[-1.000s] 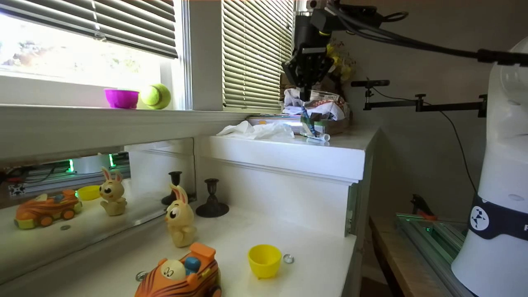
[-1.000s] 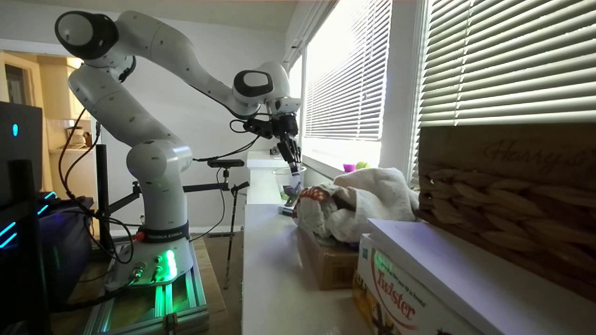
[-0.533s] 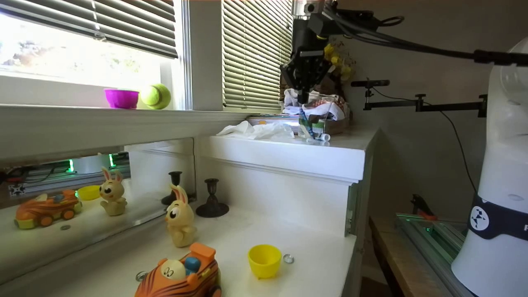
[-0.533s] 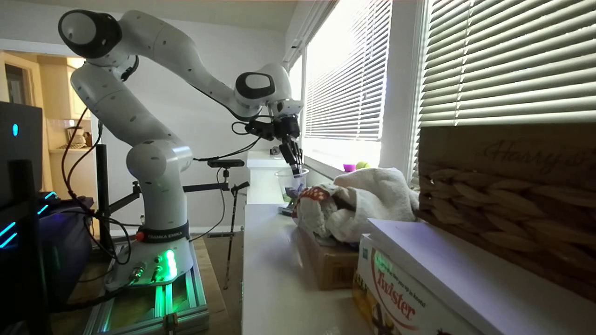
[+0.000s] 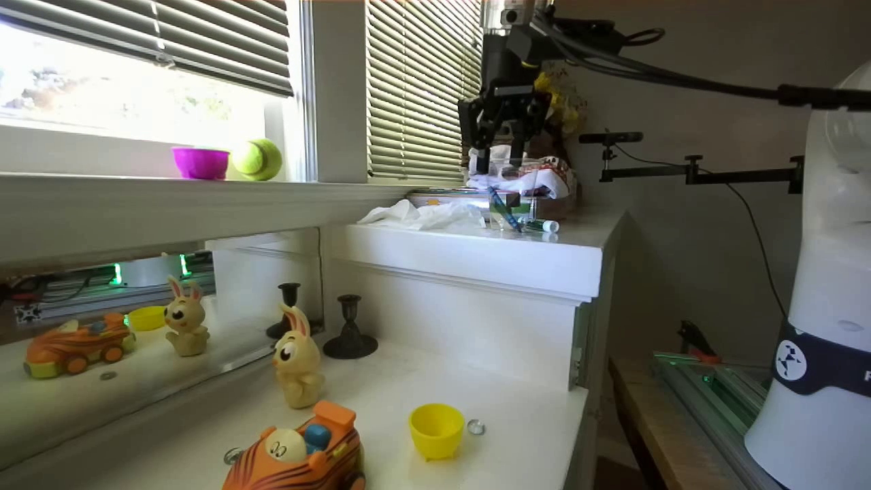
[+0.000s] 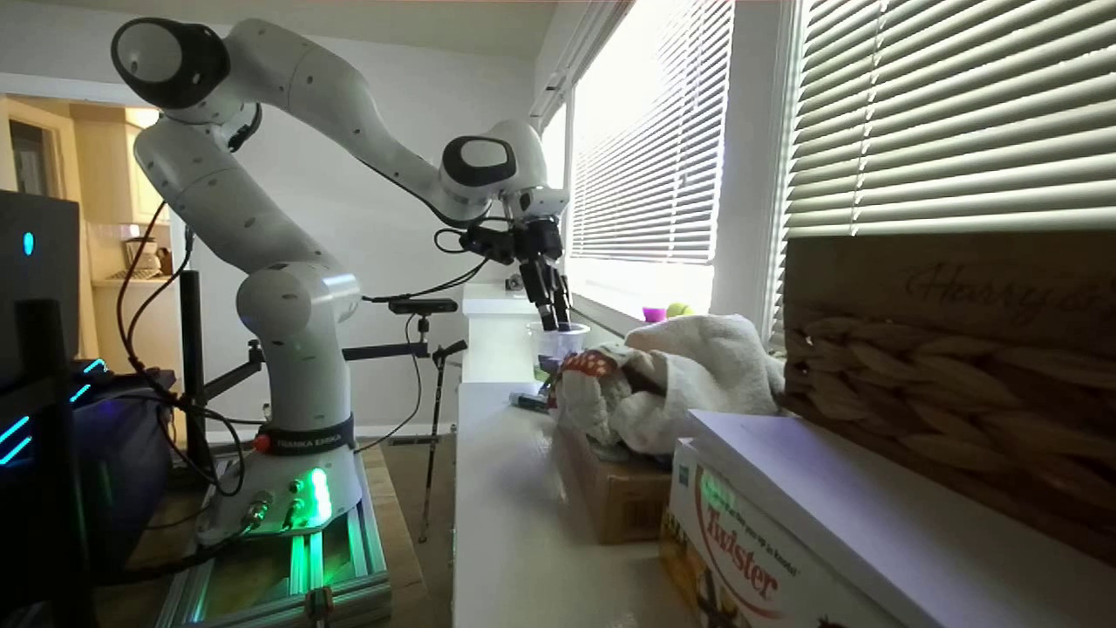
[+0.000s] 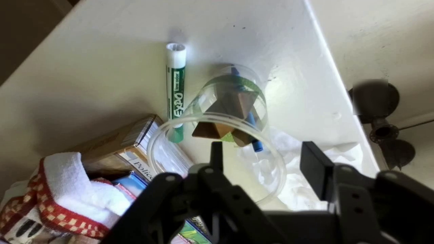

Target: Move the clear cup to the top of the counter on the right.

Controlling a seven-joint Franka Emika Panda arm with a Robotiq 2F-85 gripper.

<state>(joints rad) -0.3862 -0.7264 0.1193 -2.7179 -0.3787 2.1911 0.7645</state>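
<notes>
- So the see-through, colourless tumbler stands upright on top of the tall white box-like desk, right of centre in an exterior view.
- Jaws are parted, clear gap between them. Wrist view is best for this: one jaw overlaps the tumbler's mouth, the other sits right of the rim. Can't tell if either dips below it.
- Wrist view also makes EXPO readable on the green-and-white marker, upper middle, lying left of the tumbler.
- Small yellow cup and orange striped toy car? Only at the bottom of an exterior view.
- Whole white jointed arm shows in an exterior view: elbow upper left, forearm sloping down rightward, wrist bent, jaws pointing down.
</notes>
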